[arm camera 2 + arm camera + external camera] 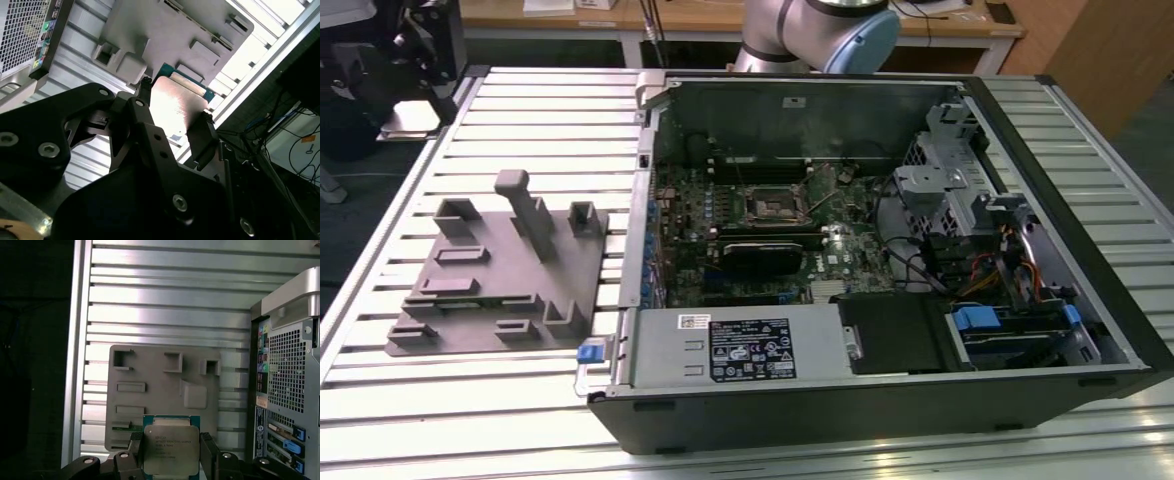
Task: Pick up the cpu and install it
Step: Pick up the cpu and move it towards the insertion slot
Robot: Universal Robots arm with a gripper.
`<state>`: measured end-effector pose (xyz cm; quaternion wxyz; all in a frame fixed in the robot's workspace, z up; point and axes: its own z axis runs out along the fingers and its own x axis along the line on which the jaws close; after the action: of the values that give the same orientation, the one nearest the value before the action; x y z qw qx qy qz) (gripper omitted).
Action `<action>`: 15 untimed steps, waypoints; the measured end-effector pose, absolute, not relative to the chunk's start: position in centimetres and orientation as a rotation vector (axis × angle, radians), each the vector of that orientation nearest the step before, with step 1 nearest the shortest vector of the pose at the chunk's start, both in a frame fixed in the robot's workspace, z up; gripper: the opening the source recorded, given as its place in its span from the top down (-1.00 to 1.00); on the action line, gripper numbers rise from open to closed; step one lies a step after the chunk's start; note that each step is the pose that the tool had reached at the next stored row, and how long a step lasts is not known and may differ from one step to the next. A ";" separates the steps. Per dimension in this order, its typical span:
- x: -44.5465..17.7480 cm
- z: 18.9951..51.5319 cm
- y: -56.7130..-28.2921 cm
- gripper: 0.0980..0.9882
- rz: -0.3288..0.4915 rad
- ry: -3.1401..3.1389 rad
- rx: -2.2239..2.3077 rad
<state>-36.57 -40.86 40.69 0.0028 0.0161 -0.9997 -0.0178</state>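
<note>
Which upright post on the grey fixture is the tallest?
The slim post with a wider cap; the other posts on the fixture are short, stubby blocks.

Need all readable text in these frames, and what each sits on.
Nothing can be read clearly.
cpu lid, in the gripper: printed lines, too small.
White label on the silver box: too small.
Wall sticker inside the case: blurred.
Rear sticker: blurred.

Smooth silvery metal with a soft sheen on the cpu [166, 452] lid, matt black finish on the gripper [175, 102], matt grey plastic for the fixture [480, 290], ribbed bright metal for the table [520, 110], perforated sheet metal on the computer case [285, 365].
</note>
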 end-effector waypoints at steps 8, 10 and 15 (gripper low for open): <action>-35.7 40.7 -40.9 0.00 -0.056 -3.135 0.050; -35.5 40.7 -40.9 0.00 -0.056 -3.135 0.051; -34.9 40.7 -40.9 0.00 -0.056 -3.134 0.051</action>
<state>-34.88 -40.86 40.69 0.0032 0.0161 -0.9997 -0.0178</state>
